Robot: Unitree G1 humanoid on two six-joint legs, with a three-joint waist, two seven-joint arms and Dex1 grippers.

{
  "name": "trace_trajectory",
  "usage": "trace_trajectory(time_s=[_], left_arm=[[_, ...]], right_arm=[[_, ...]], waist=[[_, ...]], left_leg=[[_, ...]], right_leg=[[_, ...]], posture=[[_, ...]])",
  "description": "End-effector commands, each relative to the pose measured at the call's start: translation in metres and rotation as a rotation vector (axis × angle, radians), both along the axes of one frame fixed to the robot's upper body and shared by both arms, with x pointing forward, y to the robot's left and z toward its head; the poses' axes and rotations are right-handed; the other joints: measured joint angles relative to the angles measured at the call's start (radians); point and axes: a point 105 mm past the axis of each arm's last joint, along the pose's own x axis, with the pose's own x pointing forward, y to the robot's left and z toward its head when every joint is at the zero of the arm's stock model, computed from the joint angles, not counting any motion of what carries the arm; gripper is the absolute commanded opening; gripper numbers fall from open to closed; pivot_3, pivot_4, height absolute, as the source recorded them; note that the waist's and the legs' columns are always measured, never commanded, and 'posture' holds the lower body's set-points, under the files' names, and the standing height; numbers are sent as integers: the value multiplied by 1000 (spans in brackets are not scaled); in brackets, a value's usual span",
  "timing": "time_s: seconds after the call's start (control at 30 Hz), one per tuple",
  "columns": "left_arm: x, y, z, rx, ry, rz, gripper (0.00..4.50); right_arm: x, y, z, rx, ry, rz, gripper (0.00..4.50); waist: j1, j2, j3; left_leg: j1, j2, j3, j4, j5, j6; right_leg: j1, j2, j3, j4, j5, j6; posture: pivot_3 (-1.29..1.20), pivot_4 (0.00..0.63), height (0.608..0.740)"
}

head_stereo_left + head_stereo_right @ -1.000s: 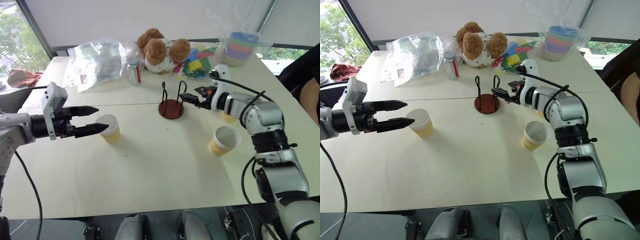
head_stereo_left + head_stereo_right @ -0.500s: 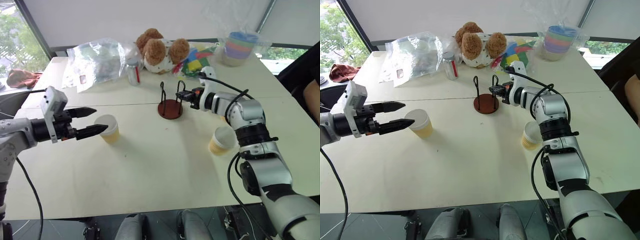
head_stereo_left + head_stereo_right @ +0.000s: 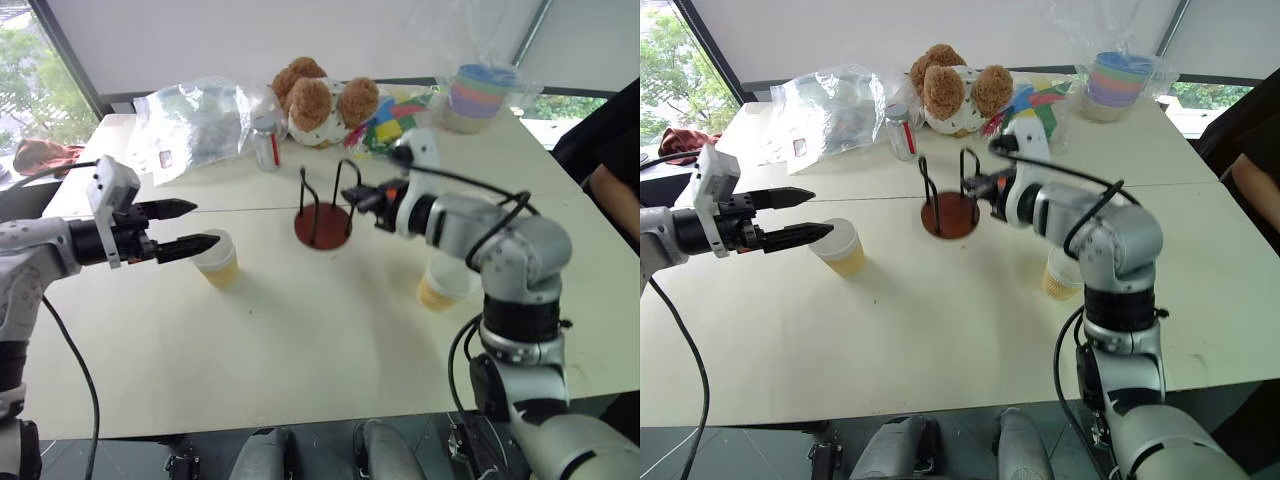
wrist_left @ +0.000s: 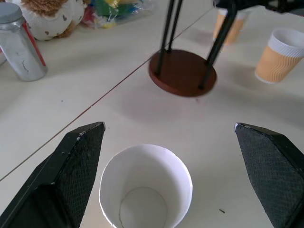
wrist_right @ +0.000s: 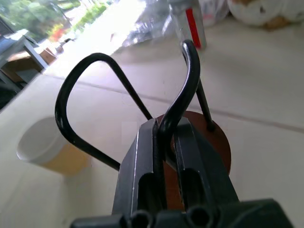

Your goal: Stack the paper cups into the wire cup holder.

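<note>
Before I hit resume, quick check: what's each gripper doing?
Left gripper: open, fingers either side of a paper cup, not gripping.
Right gripper: shut on the wire cup holder.

We see bright, even daylight across pale table (image 3: 330,340). Window (image 3: 25,75) beyond table's far left corner blown out, greenery washed. Shadows soft: faint patch beside wire cup holder (image 3: 322,222) base. We note right arm (image 3: 480,235) motion-blurred near holder. In right wrist view, holder's wire loop sharp; cup (image 5: 45,149) and far table soft, overexposed.
</note>
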Motion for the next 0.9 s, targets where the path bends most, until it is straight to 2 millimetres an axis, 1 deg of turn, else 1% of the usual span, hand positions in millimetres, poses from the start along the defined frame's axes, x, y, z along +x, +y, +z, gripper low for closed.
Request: trace_trajectory(time_s=[0.03, 0.2, 0.4, 0.47, 0.5, 0.6, 0.63, 0.7, 0.77, 0.83, 0.9], left_arm=[[0, -7, 14, 15, -54, -30, 4500], [2, -13, 14, 18, -53, -44, 4500], [4, -20, 15, 15, -52, -58, 4500], [4, -22, 15, 12, -50, -63, 4500], [4, -22, 15, 12, -48, -65, 4500], [5, -23, 15, 10, -46, -70, 4500], [5, -23, 15, 10, -46, -71, 4500], [6, -24, 16, 10, -44, -80, 4500], [7, -27, 17, 12, -42, -97, 4500], [8, -30, 17, 15, -39, -117, 4500], [8, -33, 19, 17, -31, -147, 4500]], right_arm=[[-17, 5, 10, 0, -41, -58, 29], [-20, 6, 2, 10, 14, -141, 29], [-23, 3, -19, -5, 71, -222, 29], [-24, 3, -22, -12, 75, -228, 865], [-25, 3, -22, -15, 74, -228, 1198], [-29, 6, -18, -23, 45, -196, 2725], [-31, 7, -15, -24, 28, -173, 3143], [-35, 10, -7, -37, -11, -118, 3143], [-40, 8, -1, -58, -45, -67, 3143], [-45, 1, 3, -82, -69, -18, 3143], [-54, -7, 8, -119, -83, 73, 3143]], waist=[[0, 0, 0], [0, 0, 0], [-1, 0, 0], [-3, 0, 0], [-3, 0, 0], [-4, 0, 0], [-4, 0, 0], [-2, 0, 0], [1, 0, 0], [2, 0, 0], [2, 0, 0]], left_leg=[[0, 0, 0, 0, 0, 0], [1, 0, 0, 0, 0, 0], [1, 0, -1, 0, 0, 0], [1, 0, -1, 0, 0, 0], [1, 0, -1, 0, 0, 0], [1, 0, -1, 0, 0, 0], [1, 1, -1, 0, 0, 0], [1, 1, -1, 0, 0, 0], [1, 1, -1, 0, 0, 0], [1, 0, -2, 1, 0, 0], [1, 0, -2, 1, -1, 3]], right_leg=[[0, 0, 0, 1, 0, 0], [0, 1, 0, 2, 0, 0], [0, 2, 0, 2, 0, 0], [0, 2, 0, 2, 0, 0], [0, 2, 0, 2, 0, 0], [0, 3, 0, 2, 0, 0], [0, 3, 0, 2, 0, 0], [0, 3, 0, 2, 0, 0], [1, 3, 0, 1, 0, 0], [1, 3, 0, 1, 0, 0], [2, 3, 0, 0, 0, 0]], posture=[[0, 150, 740], [0, 150, 740], [0, 150, 740], [0, 150, 740], [0, 150, 740], [0, 150, 740], [0, 150, 740], [0, 150, 740], [0, 150, 740], [0, 150, 740], [0, 150, 740]])
